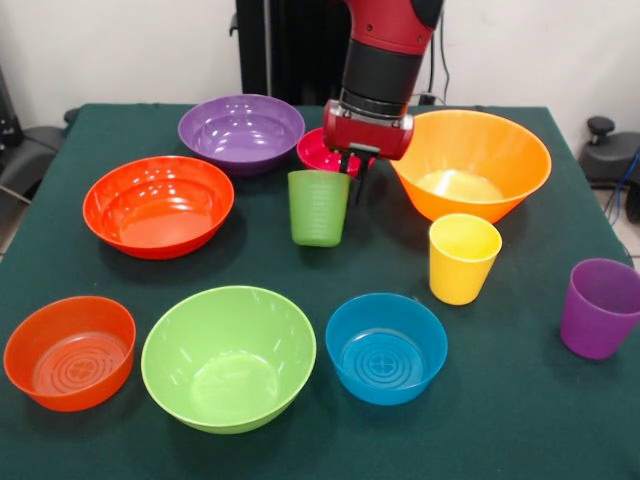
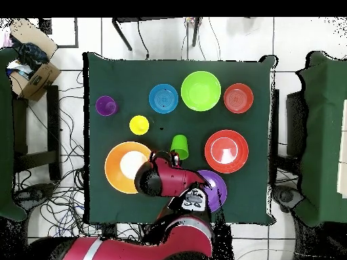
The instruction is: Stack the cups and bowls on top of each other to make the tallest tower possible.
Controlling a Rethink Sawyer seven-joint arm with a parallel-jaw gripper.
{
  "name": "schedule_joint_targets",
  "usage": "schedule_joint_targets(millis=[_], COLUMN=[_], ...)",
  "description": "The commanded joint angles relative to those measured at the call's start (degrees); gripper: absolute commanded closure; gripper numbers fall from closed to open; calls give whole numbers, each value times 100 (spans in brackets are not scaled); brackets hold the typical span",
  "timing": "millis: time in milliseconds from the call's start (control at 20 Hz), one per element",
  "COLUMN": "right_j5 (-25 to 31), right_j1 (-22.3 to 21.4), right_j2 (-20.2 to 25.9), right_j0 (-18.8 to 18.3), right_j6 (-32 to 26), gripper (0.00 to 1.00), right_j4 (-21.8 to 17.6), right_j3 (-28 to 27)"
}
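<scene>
The green cup (image 1: pixel 318 207) is held tilted in my gripper mid-table; it also shows in the overhead view (image 2: pixel 179 145). My gripper (image 1: pixel 352 172) is at its far right rim, right at the cup. The small pink bowl (image 1: pixel 322 150) lies just behind it. The yellow cup (image 1: pixel 463 258) and the purple cup (image 1: pixel 600 307) stand apart on the right. The big orange bowl (image 1: pixel 470 160), purple bowl (image 1: pixel 240 130), red-orange bowl (image 1: pixel 158 205), lime bowl (image 1: pixel 228 355), blue bowl (image 1: pixel 386 348) and small orange bowl (image 1: pixel 70 352) sit singly, open side up. Nothing is stacked.
The green table cloth (image 1: pixel 520 400) ends close to the purple cup on the right. In the overhead view a cardboard box (image 2: pixel 34 78) and cables lie on the floor beside the table.
</scene>
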Motion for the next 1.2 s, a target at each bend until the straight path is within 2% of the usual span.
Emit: schedule_joint_targets(millis=[50,150,200,400,550,850,1050,1200], right_j5=[888,1251,1666,3241,4069,5189,5333,5570], right_j1=[-397,-556,-660,-1161,-1450,-1604,-1697,-1635], right_j2=[647,717,771,517,521,522,726,682], right_j0=[-40,-60,-91,167,226,396,330,417], right_j6=[580,568,528,476,546,950,960,1121], gripper=[100,100,100,100,100,100,100,100], right_j4=[-63,21,98,306,375,588,869,1018], right_j3=[-69,2,30,-66,-142,-321,-287,-555])
